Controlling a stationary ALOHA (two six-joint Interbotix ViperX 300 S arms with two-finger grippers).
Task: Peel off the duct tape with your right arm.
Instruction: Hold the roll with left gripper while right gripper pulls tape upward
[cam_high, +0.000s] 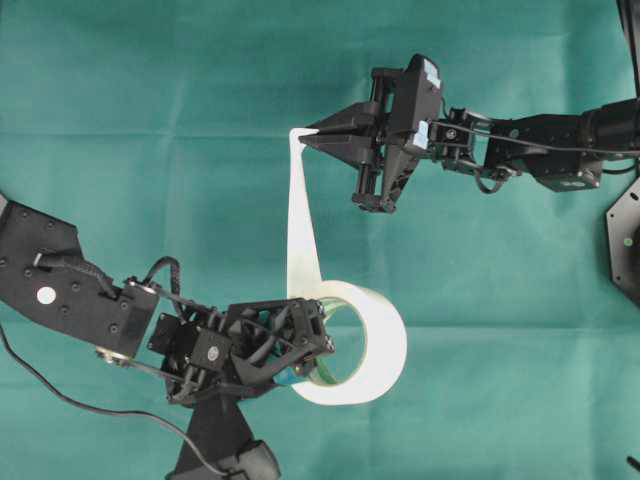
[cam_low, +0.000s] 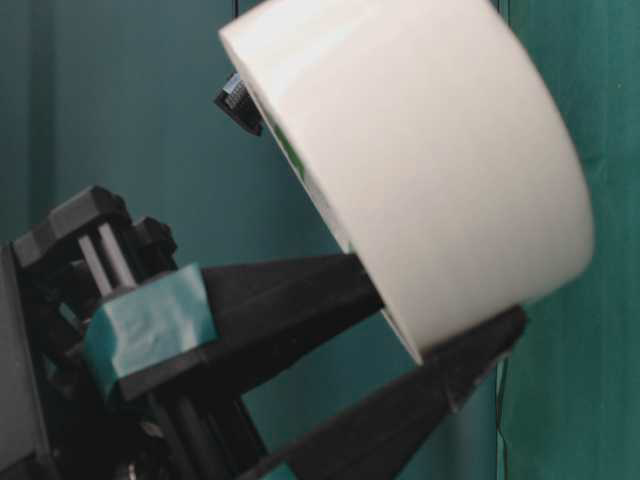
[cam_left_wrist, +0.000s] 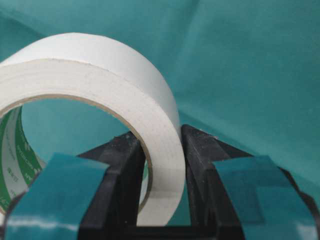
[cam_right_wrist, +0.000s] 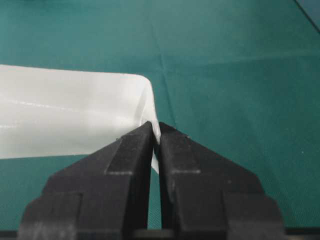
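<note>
The roll of duct tape (cam_high: 372, 345) sits low in the middle of the overhead view, above a green cloth (cam_high: 150, 120), with the left gripper (cam_high: 315, 350) clamped on its wall, one finger (cam_left_wrist: 117, 175) inside the ring and the other outside. A loose strip (cam_high: 298, 215) runs from the roll up to the right gripper (cam_high: 305, 138), whose pointed jaws are pressed together, pinching the strip's end. The right arm (cam_high: 530, 140) reaches in from the right edge.
</note>
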